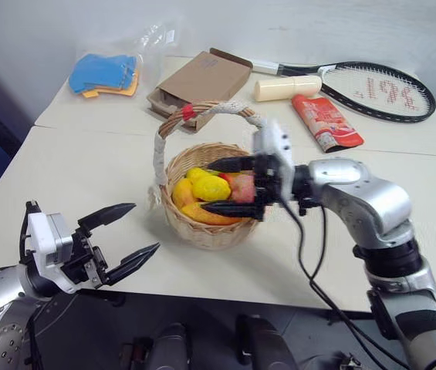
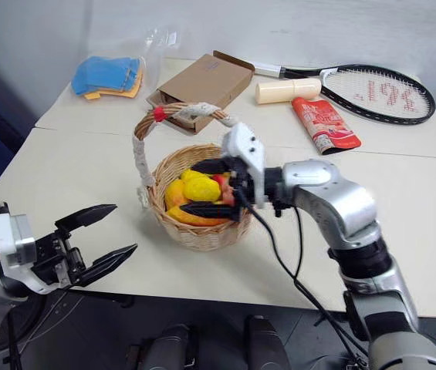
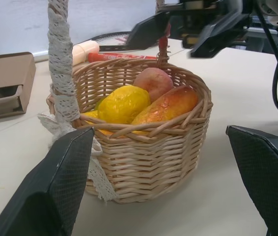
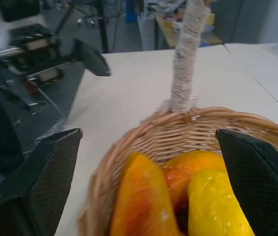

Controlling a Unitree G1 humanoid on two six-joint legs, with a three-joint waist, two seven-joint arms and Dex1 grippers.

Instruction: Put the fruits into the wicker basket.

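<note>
Your right pincer [image 1: 231,187] hangs over the round light-tan woven wicker basket [image 1: 206,223], black fingers spread wide with nothing between them, and your left pincer [image 1: 130,233] waits near the desk [image 1: 86,169] edge, spread just as wide and holding nothing. Inside the basket sit a bumpy yellow lemon-like fruit [image 3: 123,103], a round pink-red peach [image 3: 152,82] and a long red-orange-yellow mango [image 3: 166,104], piled together against the weave. No fruit is visible on the desk. These toys look light, stiff and glossy, so probably slippery: if you regrip one, close across its broad middle. The basket looks light too, so nudges may shift it.
</note>
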